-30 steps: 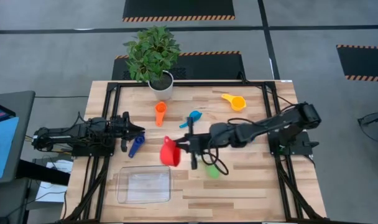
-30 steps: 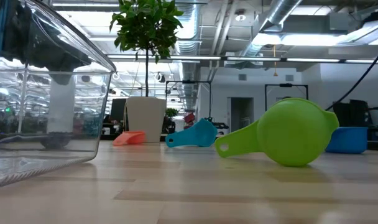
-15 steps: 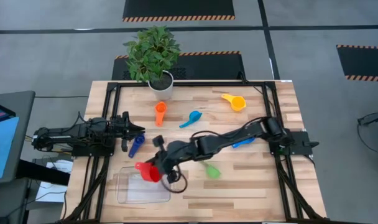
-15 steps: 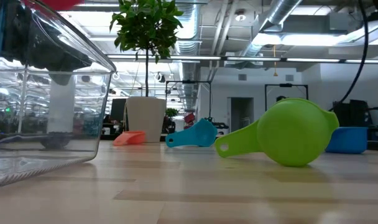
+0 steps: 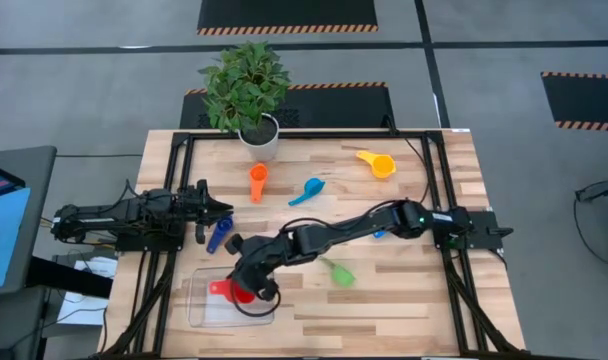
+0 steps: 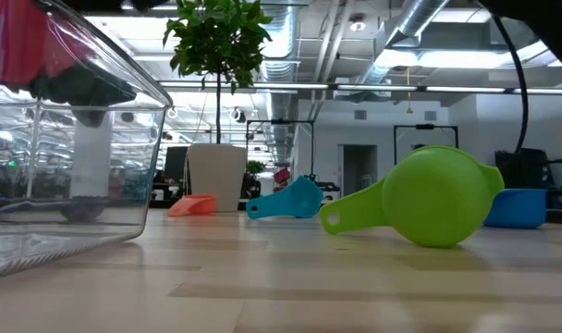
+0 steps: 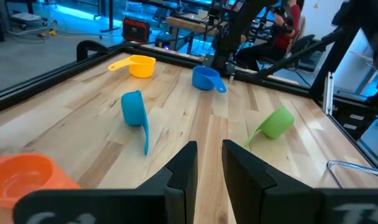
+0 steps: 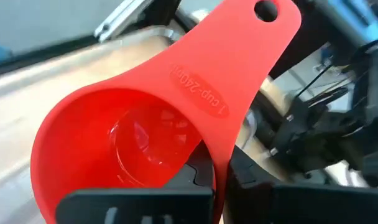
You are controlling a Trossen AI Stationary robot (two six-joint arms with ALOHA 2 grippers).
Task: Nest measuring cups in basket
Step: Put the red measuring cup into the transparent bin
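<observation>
The right arm stretches across the wooden table (image 5: 404, 290) to the clear shallow plastic basket (image 5: 206, 305) at about seven o'clock; its fingers (image 8: 201, 176) are clenched on the rim of the big red plastic measuring cup (image 5: 236, 291), which hangs over the basket's three o'clock side. The left arm's fingers (image 7: 179, 173) stand slightly apart, grasping nothing, at nine o'clock near the dark blue scoop (image 5: 217, 236); the orange (image 5: 257, 181), light blue (image 5: 307, 190), yellow (image 5: 378, 163) and green (image 5: 339, 272) cups lie scattered on the table.
</observation>
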